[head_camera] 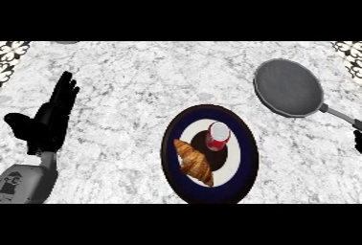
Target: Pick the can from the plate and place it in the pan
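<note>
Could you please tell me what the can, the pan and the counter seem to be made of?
The can: probably metal, glossy red side, pale top. The pan: likely metal, matte dark grey inside, lighter rim. The counter looks like marble, by its grey-white veining.

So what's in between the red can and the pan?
Nothing to bump into. In the head view, from the can to the pan there's only the rim of the plate, then bare marble counter.

Bare counter lies between plate and pan; croissant sits just beside can
</note>
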Tool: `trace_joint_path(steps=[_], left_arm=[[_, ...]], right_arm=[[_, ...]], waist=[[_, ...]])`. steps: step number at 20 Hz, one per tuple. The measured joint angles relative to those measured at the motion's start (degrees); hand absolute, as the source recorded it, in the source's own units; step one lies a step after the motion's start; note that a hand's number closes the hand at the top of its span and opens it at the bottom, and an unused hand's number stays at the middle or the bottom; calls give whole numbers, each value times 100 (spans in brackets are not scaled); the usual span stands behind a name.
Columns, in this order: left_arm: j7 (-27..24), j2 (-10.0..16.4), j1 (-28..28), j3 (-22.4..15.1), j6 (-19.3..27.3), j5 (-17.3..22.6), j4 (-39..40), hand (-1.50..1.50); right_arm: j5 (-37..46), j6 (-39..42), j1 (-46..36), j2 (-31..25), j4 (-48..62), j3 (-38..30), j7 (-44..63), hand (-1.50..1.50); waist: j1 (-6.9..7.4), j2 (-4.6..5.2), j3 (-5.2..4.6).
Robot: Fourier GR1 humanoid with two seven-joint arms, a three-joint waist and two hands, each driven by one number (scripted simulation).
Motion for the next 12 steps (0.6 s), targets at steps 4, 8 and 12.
trace_joint_path(steps=[4,8,12], left_arm=[[85,-84,-145,-31,-30,-66,39,0],[22,-156,-200,49,-122,-153,110,0],[188,-271,-219,27,-85,-278,-4,0]], right_arm=[[110,320,-542,-466,-690,-292,1403,-150],[336,648,-1278,-534,-850,-246,2375,-150],[302,972,-2062,-382,-848,58,3037,-150]], waist=[[70,14,5],[106,18,12],[140,18,16]])
